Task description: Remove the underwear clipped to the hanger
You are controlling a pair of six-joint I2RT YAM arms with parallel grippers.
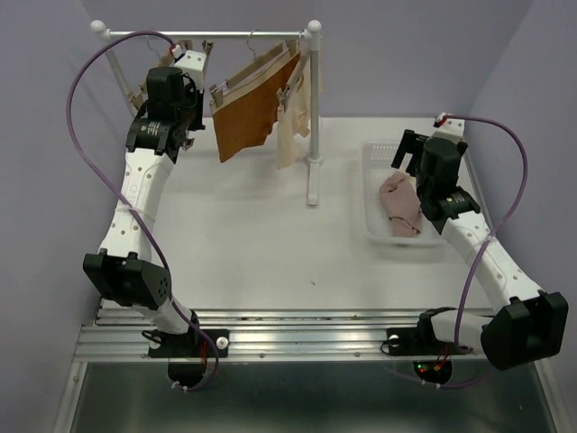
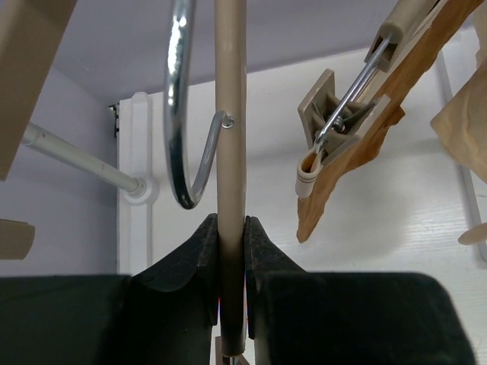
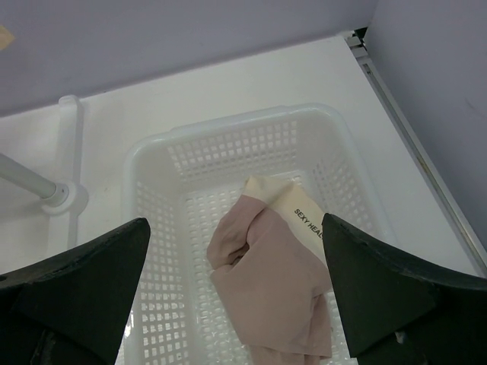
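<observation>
The rust-brown underwear (image 1: pixel 245 113) and the cream underwear (image 1: pixel 293 122) hang clipped to hangers on the rack rail (image 1: pixel 225 35). In the left wrist view a beige clip (image 2: pixel 332 120) pinches the rust-brown cloth (image 2: pixel 358 163). My left gripper (image 1: pixel 189 77) is up at the rail's left end, shut on the bar of a bare beige hanger (image 2: pixel 230 137) below its chrome hook (image 2: pixel 176 114); its jaws (image 2: pixel 230 226) press the bar from both sides. The pinkish-beige underwear (image 1: pixel 401 207) lies crumpled in the white basket (image 1: pixel 372 153). My right gripper (image 1: pixel 406 162) is open and empty above it (image 3: pixel 270 281).
The rack's right post (image 1: pixel 314 117) stands on its foot mid-table, between the hanging clothes and the basket (image 3: pixel 152 152). The left post (image 2: pixel 84 160) slants behind my left gripper. Purple walls close the back and both sides.
</observation>
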